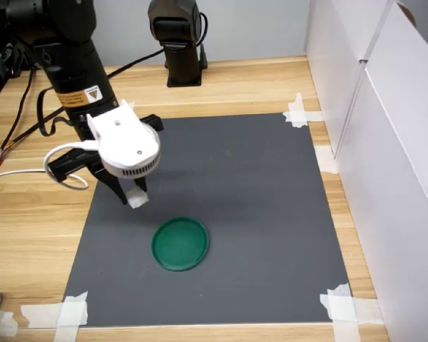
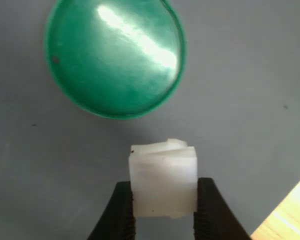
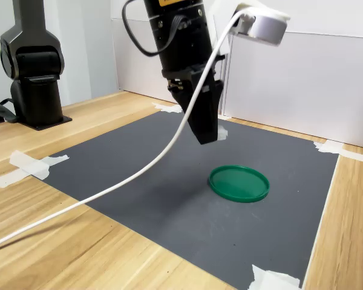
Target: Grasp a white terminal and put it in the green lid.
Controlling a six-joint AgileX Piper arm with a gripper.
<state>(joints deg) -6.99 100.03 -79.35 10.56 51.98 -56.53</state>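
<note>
The hand (image 2: 165, 210) is clamped on the white terminal (image 2: 163, 181), its black fingers (image 2: 121, 212) pressing the block's two sides. The terminal hangs clear above the grey mat (image 1: 271, 214), near the green lid (image 1: 180, 244) but outside its rim. The lid lies flat on the mat.

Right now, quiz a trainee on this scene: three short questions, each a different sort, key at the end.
1. True or false: the terminal lies inside the lid.
2. The tool is: A open, B shut on the terminal, C hidden.
3. Fill in: the lid rests on a dark grey ___.

Key: 1 false, it is held above the mat, short of the lid. 2 B. 3 mat.
</note>
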